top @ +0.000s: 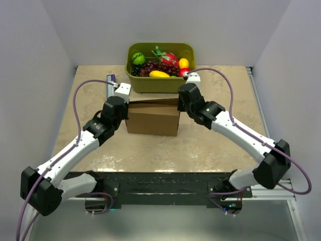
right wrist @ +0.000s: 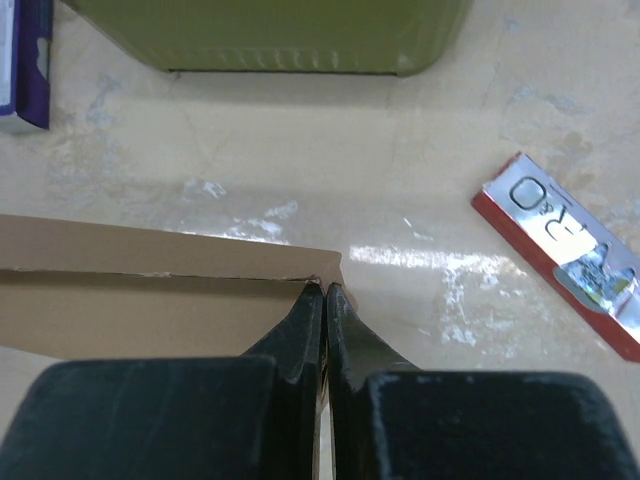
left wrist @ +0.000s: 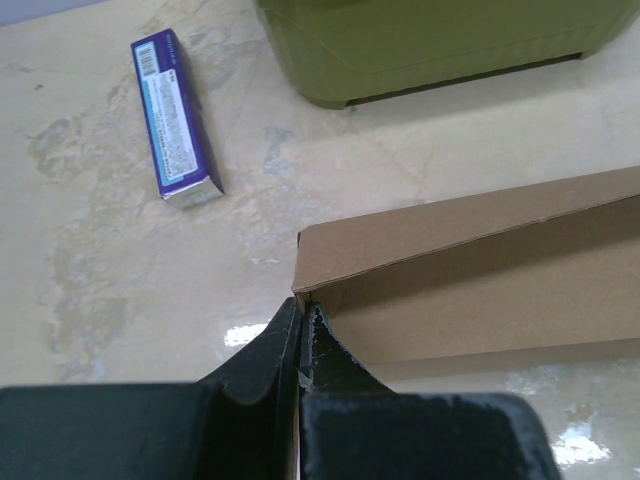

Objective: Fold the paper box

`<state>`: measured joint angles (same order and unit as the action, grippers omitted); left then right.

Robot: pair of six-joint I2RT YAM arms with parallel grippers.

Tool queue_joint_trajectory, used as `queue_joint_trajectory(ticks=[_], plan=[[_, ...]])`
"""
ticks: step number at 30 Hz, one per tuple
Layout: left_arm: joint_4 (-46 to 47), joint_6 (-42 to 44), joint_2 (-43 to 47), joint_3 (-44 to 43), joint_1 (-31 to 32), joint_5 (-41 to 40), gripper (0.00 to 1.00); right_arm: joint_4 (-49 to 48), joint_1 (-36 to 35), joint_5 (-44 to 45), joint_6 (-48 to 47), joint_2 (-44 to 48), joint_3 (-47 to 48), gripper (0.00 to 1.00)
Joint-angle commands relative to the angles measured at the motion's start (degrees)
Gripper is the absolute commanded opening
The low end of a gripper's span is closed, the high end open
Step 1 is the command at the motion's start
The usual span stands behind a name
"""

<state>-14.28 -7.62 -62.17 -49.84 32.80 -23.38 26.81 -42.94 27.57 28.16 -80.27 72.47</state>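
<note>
Top view, far left: left arm reaches from the lower left corner up toward frame centre. A purple carton [top: 111, 86] lies flat on the table [top: 215, 145] just left of centre, above the left wrist, apart from everything else; the left wrist view shows it in the upper left with a printed label along its length. Left end effector [left wrist: 303, 318]: fingers pressed together, pinching a thin cardboard edge at the left end corner of the paper box [top: 153, 120]. The paper box sits at the middle of the top view, plain brown, held up off the table between the two grippers as a shallow rectangular shape with its top open and its long walls upright; the left wrist view shows the inside of it running off to the right edge. Directly above it in frame, close but with a strip of table between, stands an olive-green tub [top: 155, 84] holding fruit: a green piece, dark grapes, yellow and red pieces. Right of centre, right end effector [right wrist: 325, 295]: fingers likewise closed tight, pinching the cardboard at the box's right end corner. Right wrist view, right side of frame: a red-edged flat packet [right wrist: 565, 250] with a silvery face lies on the table, well apart from the box. Right arm runs down to the lower right corner.
</note>
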Motion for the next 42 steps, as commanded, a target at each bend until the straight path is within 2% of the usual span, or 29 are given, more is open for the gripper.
queue_joint_trajectory(ticks=[1,2,3,5,6,9,12,14,22,31,35,41,42], plan=[[-4.08,4.89,-3.39,-2.71,-2.03,6.06,0.00,-7.37,0.83,-12.97,-2.50,-5.16,1.88,0.00],[-3.91,5.68,-3.66,-3.15,-2.21,6.24,0.00,-7.99,0.93,-13.94,-3.11,-5.33,2.15,0.04],[-3.91,5.86,-3.83,-3.33,-2.38,6.15,0.00,-8.43,1.01,-14.12,-3.37,-5.34,2.33,0.17],[-3.65,5.95,-3.92,-3.24,-2.47,5.97,0.00,-9.66,1.19,-14.39,-3.90,-3.94,1.81,0.27],[-3.47,5.86,-4.01,-3.15,-2.56,5.89,0.00,-9.93,1.10,-14.30,-4.08,-3.06,1.37,0.38],[-2.94,5.60,-4.01,-2.45,-2.47,5.62,0.00,-10.98,1.10,-14.30,-4.52,0.89,-1.44,0.55],[-2.33,5.16,-3.57,-1.57,-2.47,4.92,0.00,-10.99,1.19,-14.13,-4.78,4.33,-4.70,0.64],[-1.89,5.07,-3.31,-1.05,-2.56,4.74,0.00,-9.50,1.10,-13.95,-4.61,5.12,-6.45,0.65],[-1.89,4.37,-2.60,-0.61,-2.65,5.27,0.00,-5.71,1.10,-13.16,-1.62,7.23,-11.29,0.64],[-1.62,4.45,-1.46,0.27,-2.56,5.71,0.00,-6.86,1.01,-10.70,-1.53,6.62,-12.18,0.52],[-1.63,4.37,-0.76,0.89,-2.56,5.27,0.00,-6.68,1.10,-8.94,-1.88,6.79,-11.74,0.34],[-1.36,4.28,0.38,1.68,-2.65,5.27,0.00,-5.71,1.10,-6.13,-2.06,7.67,-12.00,0.20],[-1.36,4.28,0.38,1.68,-2.65,5.44,0.00,-5.71,1.02,-5.69,-2.06,7.50,-12.08,0.14]])
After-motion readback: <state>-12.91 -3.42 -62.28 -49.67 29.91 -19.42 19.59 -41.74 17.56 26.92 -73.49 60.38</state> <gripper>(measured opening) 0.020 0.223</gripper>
